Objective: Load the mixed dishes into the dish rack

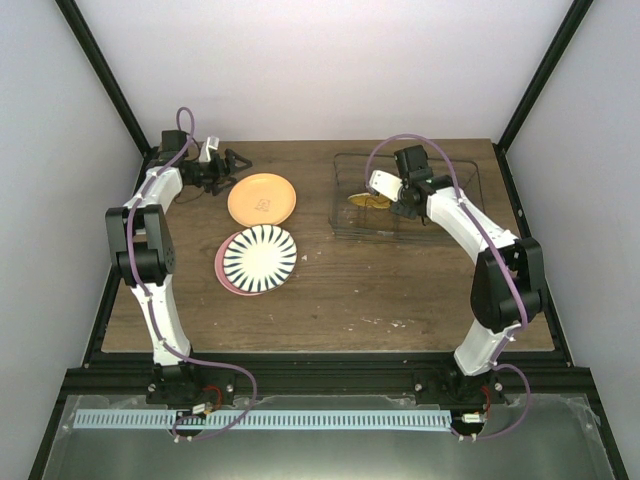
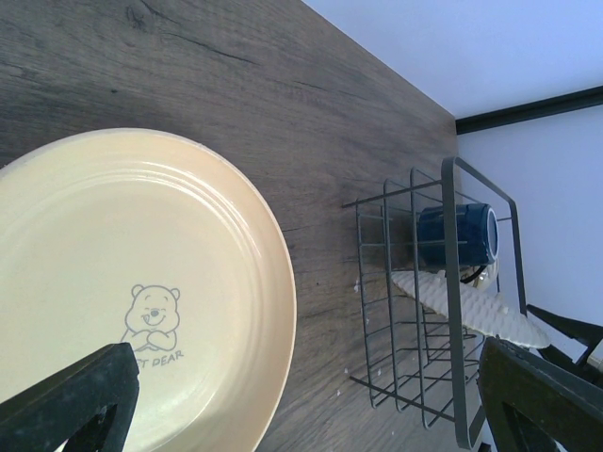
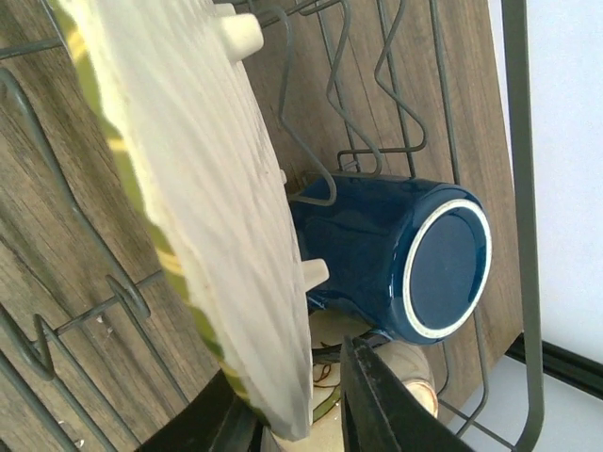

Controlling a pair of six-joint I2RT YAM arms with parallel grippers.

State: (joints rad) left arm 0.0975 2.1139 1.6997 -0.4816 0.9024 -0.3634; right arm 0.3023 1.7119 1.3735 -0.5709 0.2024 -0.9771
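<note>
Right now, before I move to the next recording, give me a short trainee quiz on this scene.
1. True or false: the dark blue mug stands upright in the dish rack.
2. What lies on the pink plate? A: a fork. B: the striped plate. C: nothing.
3. Fill in: the right gripper is letting go of the ____.
Key: 1 false, it stands upside down. 2 B. 3 yellow-rimmed plate.
</note>
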